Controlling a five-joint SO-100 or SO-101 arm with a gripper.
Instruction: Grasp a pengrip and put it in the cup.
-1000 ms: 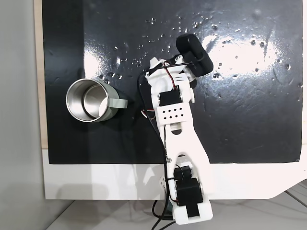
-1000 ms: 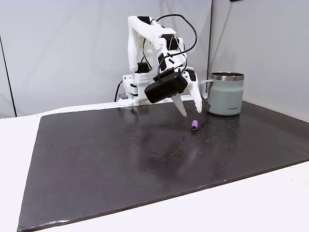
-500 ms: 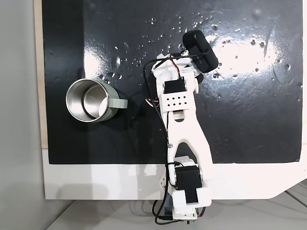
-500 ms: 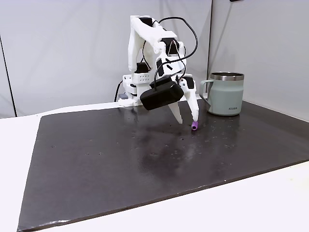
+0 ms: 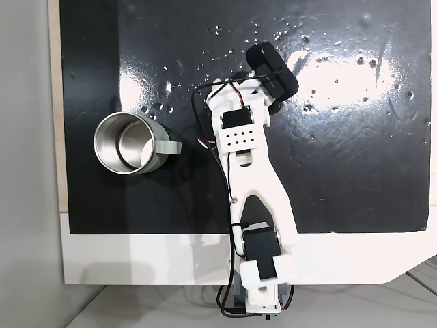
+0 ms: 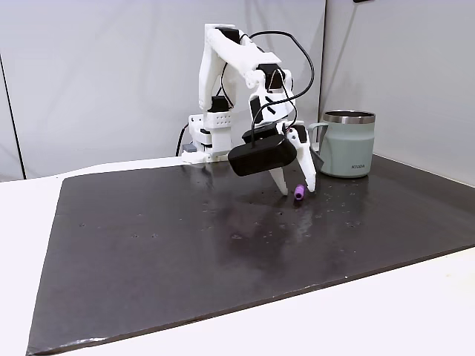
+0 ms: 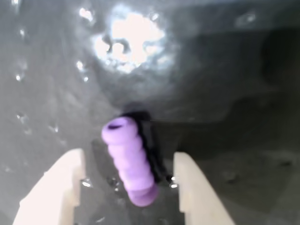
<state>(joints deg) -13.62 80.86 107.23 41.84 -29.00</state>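
Early stage, nothing grasped yet: in a fixed view the cup (image 5: 125, 143) stands empty at the left of the black mat (image 5: 355, 171), well apart from the arm. Pengrip (image 7: 129, 159) lies flat on the mat, and in the wrist view the gripper (image 7: 127, 187) straddles it, jaws part open, one finger (image 7: 65, 185) either side, apparently not touching. Left to do: close, lift, carry to cup (image 6: 347, 144), drop.

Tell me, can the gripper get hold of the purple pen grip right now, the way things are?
Probably yes. In the wrist view the pengrip lies on the mat between the open gripper fingers, with a gap on each side and nothing between them. The cup stands apart from it.
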